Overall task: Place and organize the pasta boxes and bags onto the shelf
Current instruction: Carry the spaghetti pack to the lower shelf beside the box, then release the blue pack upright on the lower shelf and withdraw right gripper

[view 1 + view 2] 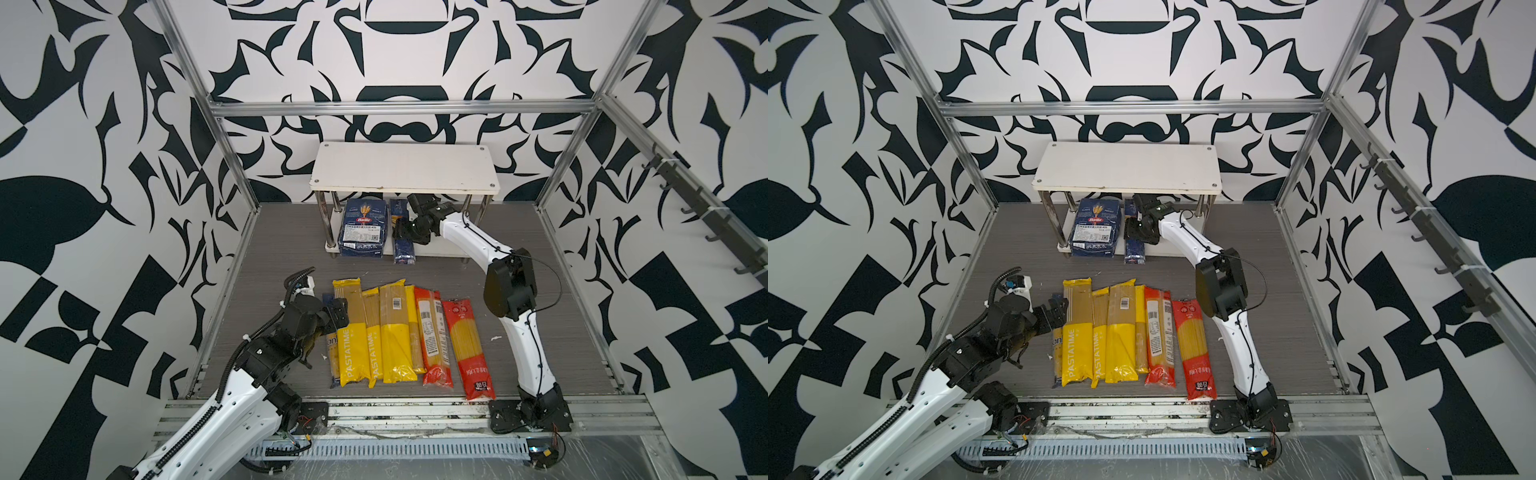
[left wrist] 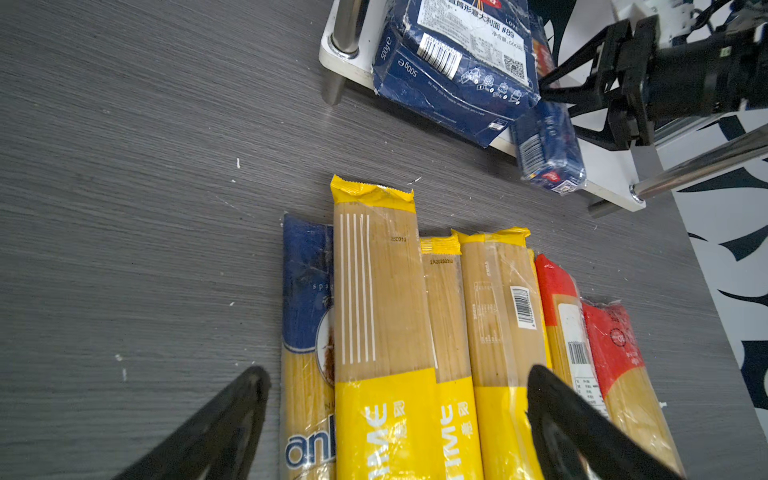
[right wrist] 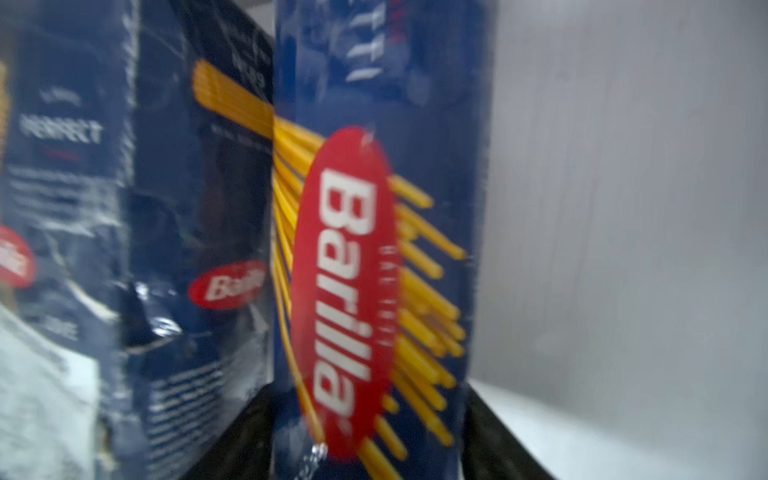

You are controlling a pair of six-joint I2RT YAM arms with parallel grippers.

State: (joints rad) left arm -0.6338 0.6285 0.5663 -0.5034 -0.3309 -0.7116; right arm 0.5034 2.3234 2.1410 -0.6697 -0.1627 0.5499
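Blue boxes (image 1: 360, 227) two, bags (image 1: 392, 332) seven.

The narrow box (image 3: 374, 249) carries "Barilla" in a red oval. The wide box (image 2: 453, 62), at the left end of the shelf's lower board (image 1: 440, 248), reads "PERFECT", "LOVE", "#89" and "500g e". One yellow bag (image 2: 382, 291), marked "PASTATIME", is stamped "350310"; the second yellow bag (image 2: 444, 316), marked alike, "2A20250310". The dark-blue bag (image 2: 307, 291) shows "spag" and "an".
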